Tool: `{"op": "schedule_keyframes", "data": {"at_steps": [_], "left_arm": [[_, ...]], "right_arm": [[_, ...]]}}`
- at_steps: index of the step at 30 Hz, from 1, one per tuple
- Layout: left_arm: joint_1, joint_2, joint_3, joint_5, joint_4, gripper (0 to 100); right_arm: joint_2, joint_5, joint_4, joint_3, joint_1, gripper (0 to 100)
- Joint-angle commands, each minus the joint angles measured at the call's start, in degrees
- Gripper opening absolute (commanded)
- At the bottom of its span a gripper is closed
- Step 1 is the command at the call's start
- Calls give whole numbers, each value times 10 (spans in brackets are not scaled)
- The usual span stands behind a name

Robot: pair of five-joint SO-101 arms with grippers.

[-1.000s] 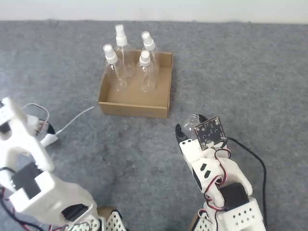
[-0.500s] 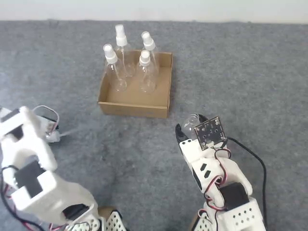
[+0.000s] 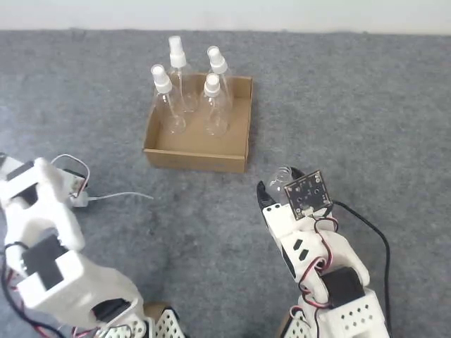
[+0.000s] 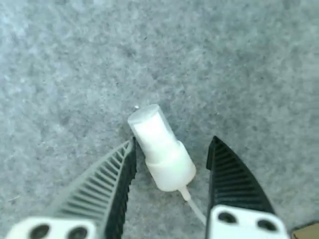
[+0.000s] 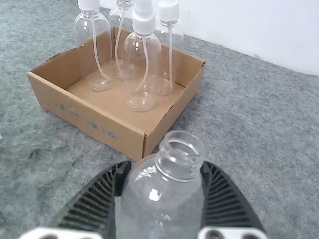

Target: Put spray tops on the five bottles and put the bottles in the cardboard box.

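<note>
A clear bottle (image 5: 162, 191) with an open neck stands upright in my right gripper (image 5: 164, 174), which is shut on its body; from above this bottle (image 3: 280, 176) sits just in front of the cardboard box (image 3: 196, 158). The last spray top (image 4: 162, 152) lies on the carpet between the spread fingers of my left gripper (image 4: 169, 154), which is open, with a gap on one side. Its thin tube (image 3: 123, 195) trails to the right of the left gripper (image 3: 76, 198). In the cardboard box (image 5: 94, 124) stand several bottles (image 3: 190, 98) fitted with spray tops.
Grey carpet covers the whole table. A white wall runs along the far edge behind the box. The right arm's black cable (image 3: 377, 236) loops to the right of its base. Open carpet lies between the two arms.
The left arm has come down over the spray top. The top's tube has swung from pointing up and right towards the box to pointing straight right. The right arm and bottle stayed still.
</note>
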Motion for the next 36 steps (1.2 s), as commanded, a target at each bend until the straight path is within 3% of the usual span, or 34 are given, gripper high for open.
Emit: {"op": "schedule_keyframes", "data": {"at_steps": [1, 10, 36], "left_arm": [[5, -33, -14, 5, -11, 220], [6, -33, -14, 4, -14, 8], [7, -15, -22, 3, -19, 17]], "right_arm": [[-15, 1, -17, -10, 9, 91], [-15, 1, -17, -10, 9, 91], [-15, 1, -17, -10, 9, 91]]}}
